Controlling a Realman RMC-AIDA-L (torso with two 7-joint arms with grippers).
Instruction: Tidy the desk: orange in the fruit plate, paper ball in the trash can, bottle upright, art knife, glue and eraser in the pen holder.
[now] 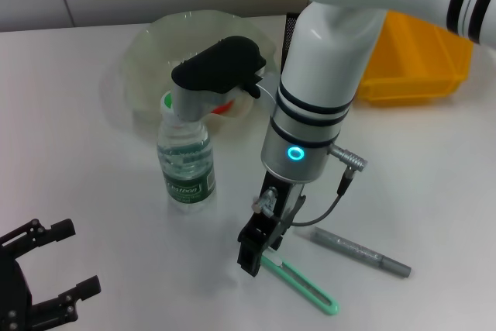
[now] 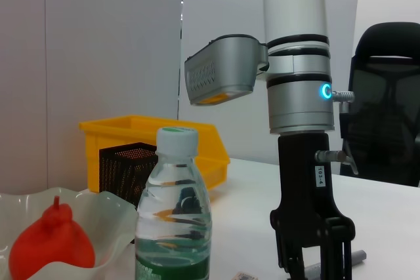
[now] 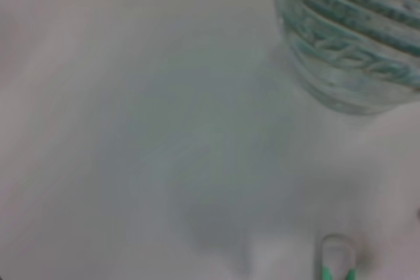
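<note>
1. Bench (image 1: pixel 70 114): white, carrying every item; the tidy-up looks partly done.
2. Fruit plate (image 1: pixel 155 52): glassy, at the back, with the orange lying in it. That step looks finished.
3. Bottle (image 1: pixel 186 156): stands upright in front of the plate, cap on. Done too.
4. Pen holder (image 2: pixel 128 172): black mesh, behind the right arm beside a yellow bin (image 1: pixel 422 56). Contents hidden.
5. Art knife (image 1: pixel 360 252): green, flat on the bench, still to be put away. So is a grey tool just beside it.
6. Right gripper (image 1: pixel 254 247): down at the far end of the green tool; whether the fingers touch or clamp it, cannot tell.
7. Left gripper (image 1: pixel 58 265): parked at the near left corner, fingers spread wide, holding nothing.
8. Paper ball, eraser, trash can: not visible.
</note>
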